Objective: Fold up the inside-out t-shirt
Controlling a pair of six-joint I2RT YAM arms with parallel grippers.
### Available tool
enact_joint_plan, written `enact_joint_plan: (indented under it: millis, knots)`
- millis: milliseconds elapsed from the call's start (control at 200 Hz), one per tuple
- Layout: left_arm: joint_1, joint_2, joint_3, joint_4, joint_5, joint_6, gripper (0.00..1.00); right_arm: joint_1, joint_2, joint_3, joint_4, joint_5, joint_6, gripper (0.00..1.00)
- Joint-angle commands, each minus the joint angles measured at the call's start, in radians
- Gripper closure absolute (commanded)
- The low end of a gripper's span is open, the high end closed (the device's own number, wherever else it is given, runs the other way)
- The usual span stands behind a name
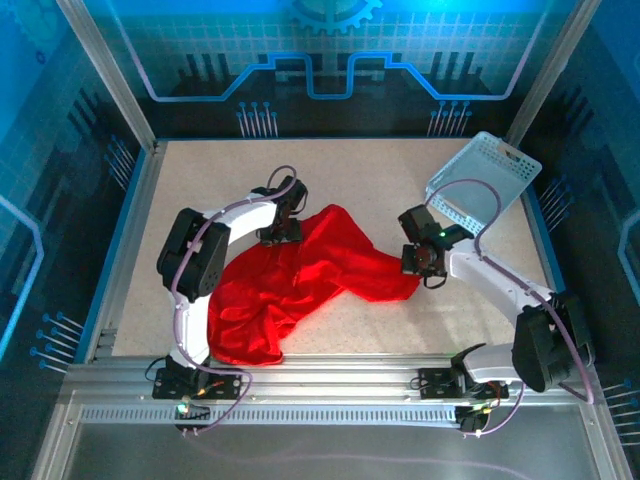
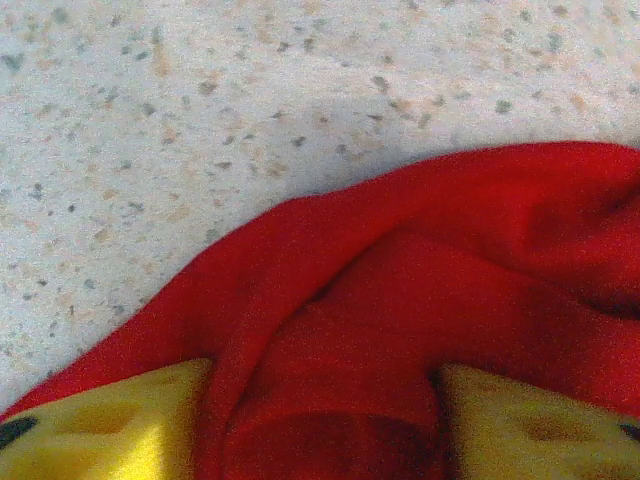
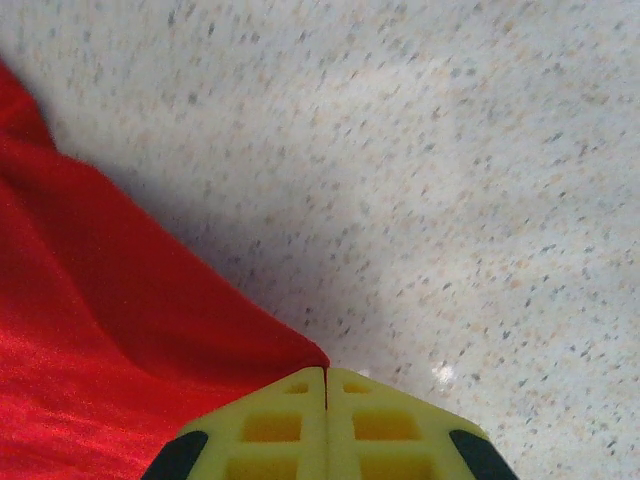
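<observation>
Red, soft and limp, the t-shirt wants holding by hem or corner — my right gripper pinches its edge, closed tight; my left gripper straddles a fold, fingers apart.

Left arm and right arm: white link housings, black joint modules, 1 lilac cable along each. Right gripper fingers: yellow, square recesses, black insets.
</observation>
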Motion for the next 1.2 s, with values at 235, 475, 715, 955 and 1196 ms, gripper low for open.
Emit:
enact_joint_plan:
  millis: [235, 475, 715, 955, 1196]
  knots:
    - [-0.044, -0.345, -0.144, 0.089, 0.037, -0.048, 1.00, -0.179, 0.094, 0.254, 0.027, -0.023, -0.108, 1.00]
    - [-0.379, -0.813, -0.307, 0.240, -0.399, -0.081, 1.00, -0.224, 0.150, 0.521, 0.018, -0.016, -0.164, 1.00]
    - [-0.437, -0.784, -0.346, 0.200, -0.292, -0.146, 0.94, -0.149, 0.165, 0.516, 0.002, -0.055, -0.188, 0.72]
    - [-0.553, -0.566, -0.327, 0.300, 0.033, -0.177, 0.67, 0.018, -0.038, 0.205, 0.099, -0.075, -0.116, 0.27]
    - [-0.585, -0.712, -0.449, 0.319, -0.028, -0.148, 0.14, 0.152, -0.210, -0.008, 0.183, -0.155, -0.013, 0.24]
